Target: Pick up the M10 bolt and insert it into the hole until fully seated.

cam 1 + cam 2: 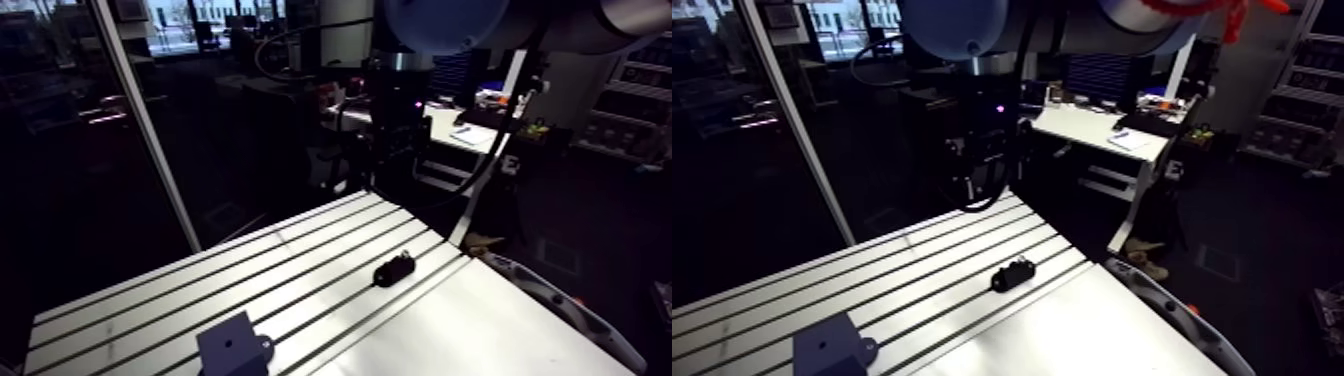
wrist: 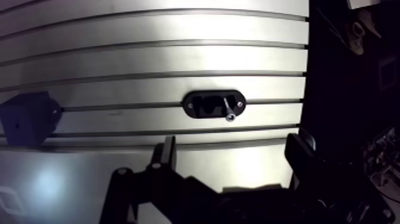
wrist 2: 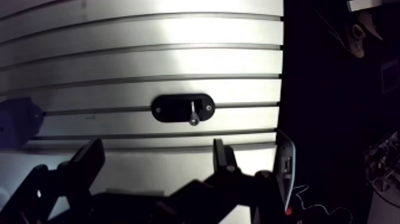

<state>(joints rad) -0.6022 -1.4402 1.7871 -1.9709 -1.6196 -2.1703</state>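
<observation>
- Gripper (image 2: 233, 143): dark fingers spread wide with nothing between them; their bases are lost in shadow.
- Just ahead, the M10 bolt (image 2: 228, 111) lies in a black oval holder (image 2: 199, 105); its shank is hard to make out.
- Farther off to one side stands a dark block (image 2: 27, 119); its hole (image 1: 232, 343) is faint.

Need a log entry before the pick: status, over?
Gripper open, empty. Bolt lying in black holder, ahead of gripper. Holed block off to one side. Nothing between gripper and bolt.
</observation>
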